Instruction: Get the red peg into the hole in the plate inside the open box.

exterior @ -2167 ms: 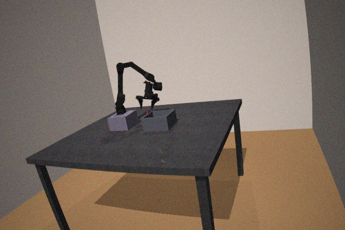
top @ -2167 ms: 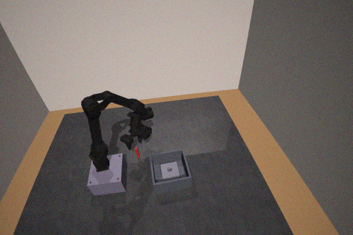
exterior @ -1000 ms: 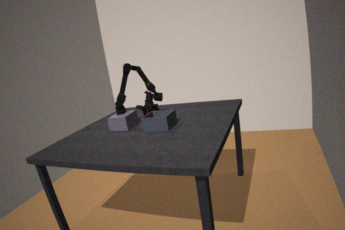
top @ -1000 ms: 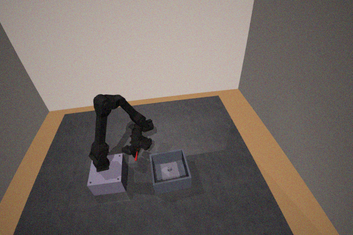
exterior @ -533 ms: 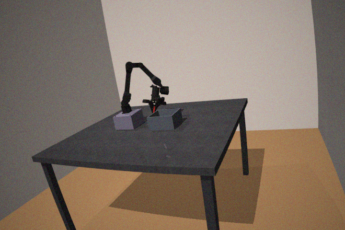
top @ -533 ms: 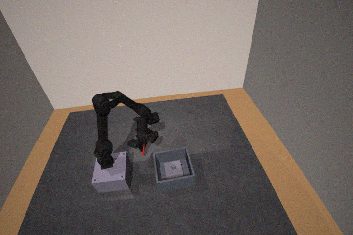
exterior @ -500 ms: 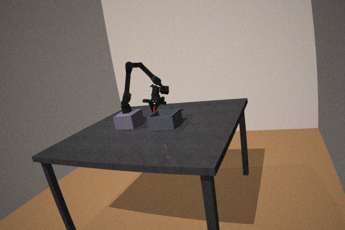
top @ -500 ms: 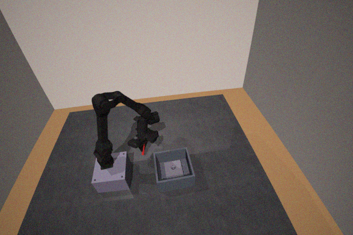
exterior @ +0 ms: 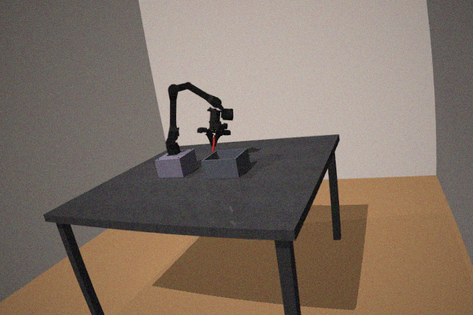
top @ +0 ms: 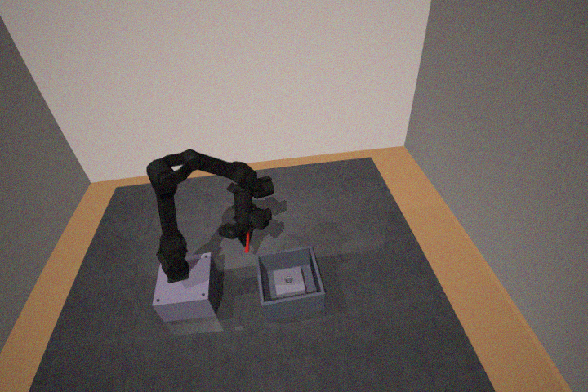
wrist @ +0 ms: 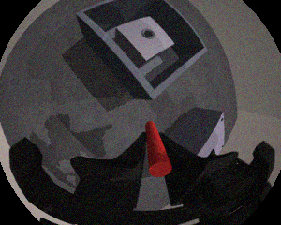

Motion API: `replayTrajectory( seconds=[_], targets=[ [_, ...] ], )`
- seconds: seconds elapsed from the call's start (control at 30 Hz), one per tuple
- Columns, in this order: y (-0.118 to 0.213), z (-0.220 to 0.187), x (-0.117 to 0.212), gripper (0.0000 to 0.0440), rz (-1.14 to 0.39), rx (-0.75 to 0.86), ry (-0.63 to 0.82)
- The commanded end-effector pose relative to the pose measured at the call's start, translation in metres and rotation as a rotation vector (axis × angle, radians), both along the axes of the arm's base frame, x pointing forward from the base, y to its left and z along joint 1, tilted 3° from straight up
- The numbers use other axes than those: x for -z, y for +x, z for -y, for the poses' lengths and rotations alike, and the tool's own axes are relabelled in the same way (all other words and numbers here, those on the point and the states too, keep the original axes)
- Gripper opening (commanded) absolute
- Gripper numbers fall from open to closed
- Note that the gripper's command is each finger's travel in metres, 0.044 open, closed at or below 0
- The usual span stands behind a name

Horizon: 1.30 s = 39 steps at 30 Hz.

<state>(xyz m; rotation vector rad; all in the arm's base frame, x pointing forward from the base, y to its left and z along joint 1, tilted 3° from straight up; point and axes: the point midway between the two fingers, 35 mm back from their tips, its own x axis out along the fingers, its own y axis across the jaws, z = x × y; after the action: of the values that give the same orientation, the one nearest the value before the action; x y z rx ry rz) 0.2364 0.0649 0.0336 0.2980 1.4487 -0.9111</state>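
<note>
My gripper is shut on the red peg and holds it in the air above the table. The peg hangs roughly upright with a slight tilt. The open grey box stands beside the gripper, to its right in the top view. The pale plate lies at the bottom of the box. Its round hole shows with nothing in it. The plate is hidden in the exterior view.
The arm stands on a pale purple block to the left of the box. The box walls rise around the plate. The dark table carries both. Its right edge shows in the exterior view.
</note>
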Motion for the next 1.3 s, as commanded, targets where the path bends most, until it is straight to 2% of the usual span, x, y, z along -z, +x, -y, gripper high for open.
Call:
replayTrajectory(
  seconds=[0.0, 0.3, 0.63, 0.93, 1.17, 1.27],
  targets=[
    [0.011, 0.006, -0.012, 0.0000, 0.028, 0.018, -0.006],
    [0.038, 0.033, -0.032, 0.0000, 0.088, 0.101, -0.012],
    [0.067, 0.074, -0.035, 0.0000, 0.125, 0.172, 0.002],
    [0.093, 0.113, -0.023, 0.0000, 0.142, 0.187, 0.043],
    [0.108, 0.133, -0.002, 0.0001, 0.145, 0.156, 0.095],
    [0.109, 0.136, 0.010, 0.0044, 0.127, 0.138, 0.122]
  ],
)
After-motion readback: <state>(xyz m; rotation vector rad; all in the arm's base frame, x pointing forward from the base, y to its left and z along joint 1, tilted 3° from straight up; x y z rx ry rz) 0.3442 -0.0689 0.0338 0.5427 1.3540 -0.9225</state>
